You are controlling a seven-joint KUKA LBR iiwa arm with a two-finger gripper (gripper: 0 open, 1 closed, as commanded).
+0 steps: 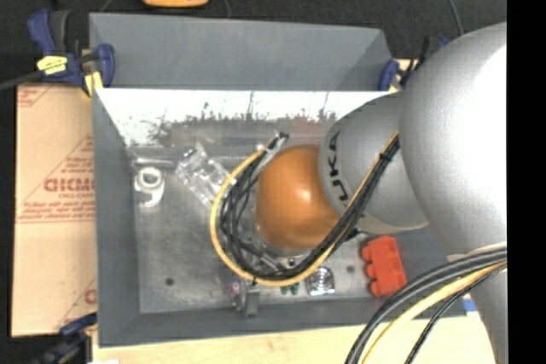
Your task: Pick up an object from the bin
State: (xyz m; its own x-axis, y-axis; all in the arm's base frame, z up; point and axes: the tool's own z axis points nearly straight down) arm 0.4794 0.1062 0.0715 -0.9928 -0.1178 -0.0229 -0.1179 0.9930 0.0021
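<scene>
The gripper is low in the bin, near the middle. Nothing looks picked up yet; the grab and lift are left. The orange cover hides what is under it, so I cannot tell if the gripper is open or closed. A small shiny thing lies just beside it.

Silver arm reaching in from the right, orange wrist cover ringed by cables, tool pointing down
</scene>
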